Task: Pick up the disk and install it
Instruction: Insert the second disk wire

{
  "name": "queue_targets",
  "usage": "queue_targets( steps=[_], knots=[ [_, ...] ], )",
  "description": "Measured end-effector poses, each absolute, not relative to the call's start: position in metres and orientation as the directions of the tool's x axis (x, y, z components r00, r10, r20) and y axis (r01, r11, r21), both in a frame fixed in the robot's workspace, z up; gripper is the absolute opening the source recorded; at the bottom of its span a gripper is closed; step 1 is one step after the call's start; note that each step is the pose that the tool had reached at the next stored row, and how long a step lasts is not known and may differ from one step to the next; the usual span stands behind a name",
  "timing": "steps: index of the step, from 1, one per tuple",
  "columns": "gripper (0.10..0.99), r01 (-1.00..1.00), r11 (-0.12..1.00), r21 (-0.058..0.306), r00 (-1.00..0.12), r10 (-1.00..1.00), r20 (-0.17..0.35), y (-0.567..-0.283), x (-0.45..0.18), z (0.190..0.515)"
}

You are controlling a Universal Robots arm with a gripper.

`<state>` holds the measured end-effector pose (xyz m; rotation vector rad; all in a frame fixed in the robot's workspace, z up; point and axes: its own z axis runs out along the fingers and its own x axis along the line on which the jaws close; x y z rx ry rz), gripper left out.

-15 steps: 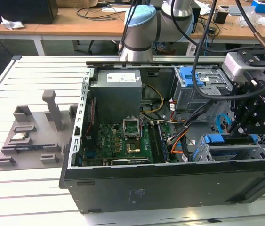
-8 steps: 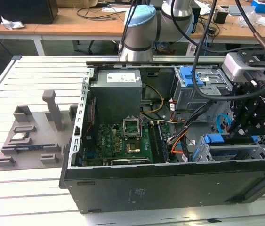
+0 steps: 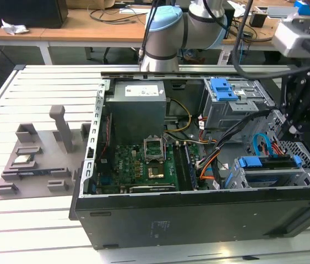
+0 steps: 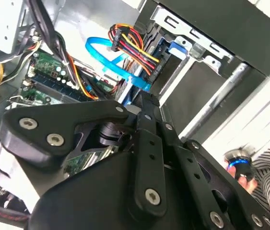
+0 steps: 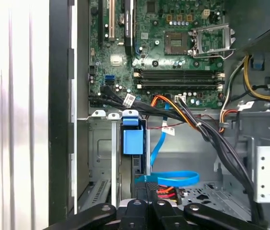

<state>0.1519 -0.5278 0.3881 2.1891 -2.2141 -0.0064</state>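
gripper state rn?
Gripper: closed, empty; it sits over the case's drive bay, right above the disk.

Slatted table point(image 3: 44, 93) carries computer case point(image 3: 199, 220), grey fixture point(image 3: 39, 159).

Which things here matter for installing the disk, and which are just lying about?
Job in hand:
disk, sitting in the lower drive bay
gripper, close by it

Lying about:
processor chip on the grey fixture
blue clip on the upper cage
blue data cable
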Motion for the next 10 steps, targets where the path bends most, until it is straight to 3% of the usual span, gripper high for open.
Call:
queue_targets(
  steps=[10],
  knots=[
    [0.106, -1.000, 0.012, 0.023, -0.011, -1.000, 0.019, -0.5272, 0.1519, 0.3934]
  ],
)
